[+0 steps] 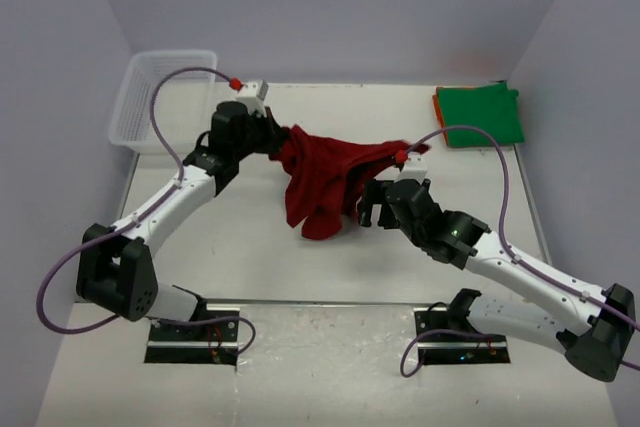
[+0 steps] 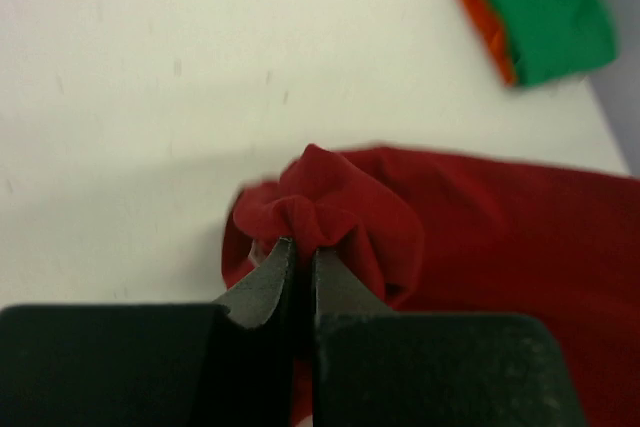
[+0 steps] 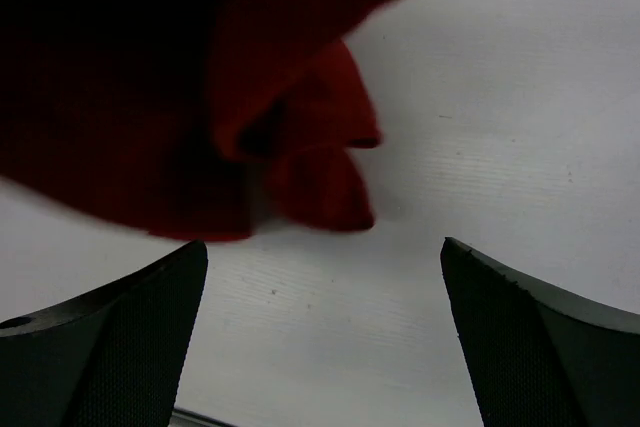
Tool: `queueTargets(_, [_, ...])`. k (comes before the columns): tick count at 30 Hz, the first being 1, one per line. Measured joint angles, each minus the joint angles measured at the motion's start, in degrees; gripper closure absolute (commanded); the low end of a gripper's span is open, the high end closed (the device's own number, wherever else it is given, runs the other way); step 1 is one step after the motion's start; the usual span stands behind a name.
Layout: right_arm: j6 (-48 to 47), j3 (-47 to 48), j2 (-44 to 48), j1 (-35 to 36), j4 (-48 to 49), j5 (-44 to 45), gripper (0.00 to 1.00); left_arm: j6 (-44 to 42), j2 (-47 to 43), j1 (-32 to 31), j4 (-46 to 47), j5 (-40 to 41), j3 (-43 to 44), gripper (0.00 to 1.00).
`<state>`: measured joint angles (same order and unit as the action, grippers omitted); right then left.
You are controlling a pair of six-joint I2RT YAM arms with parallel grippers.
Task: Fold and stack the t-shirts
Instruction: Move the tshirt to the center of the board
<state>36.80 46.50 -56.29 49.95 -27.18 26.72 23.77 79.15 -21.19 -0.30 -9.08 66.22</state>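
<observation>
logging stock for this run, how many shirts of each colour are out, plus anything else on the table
dark red t-shirt: 1
green t-shirt: 1
orange t-shirt, under the green one: 1
white mesh basket: 1
total: 4

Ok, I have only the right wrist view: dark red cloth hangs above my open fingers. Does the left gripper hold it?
Observer: Yes, the left gripper is shut on a bunched edge of the dark red t-shirt.
Operator: Where are the other shirts?
Observer: The green t-shirt lies folded on top of the orange t-shirt, far right.
Operator: Is the basket close to the cloth?
Observer: No, the white mesh basket stands at the far left, apart from it.
</observation>
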Motion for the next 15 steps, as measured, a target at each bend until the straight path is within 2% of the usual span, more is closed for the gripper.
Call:
queueTargets(4, [-0.7, 0.7, 0.0, 0.3, -0.6, -1.0, 0.01, 1.2, 3.3, -2.0, -3.3, 2.9, -8.7, 1.0])
queueTargets(11, [-1.2, 1.8, -0.1, 0.3, -2.3, -0.3, 0.01, 1.0, -1.9, -2.4, -7.0, 17.1, -8.4, 1.0])
queueTargets(14, [-1.9, 2.1, -1.2, 0.2, -2.8, 1.0, 0.01, 1.4, -5.4, -2.4, -8.8, 20.7, -8.3, 0.95])
queueTargets(15, [-2.3, 2.5, -2.0, 0.2, -2.6, 1.1, 0.04, 1.4, -6.0, -2.4, -9.0, 21.2, -8.3, 0.94])
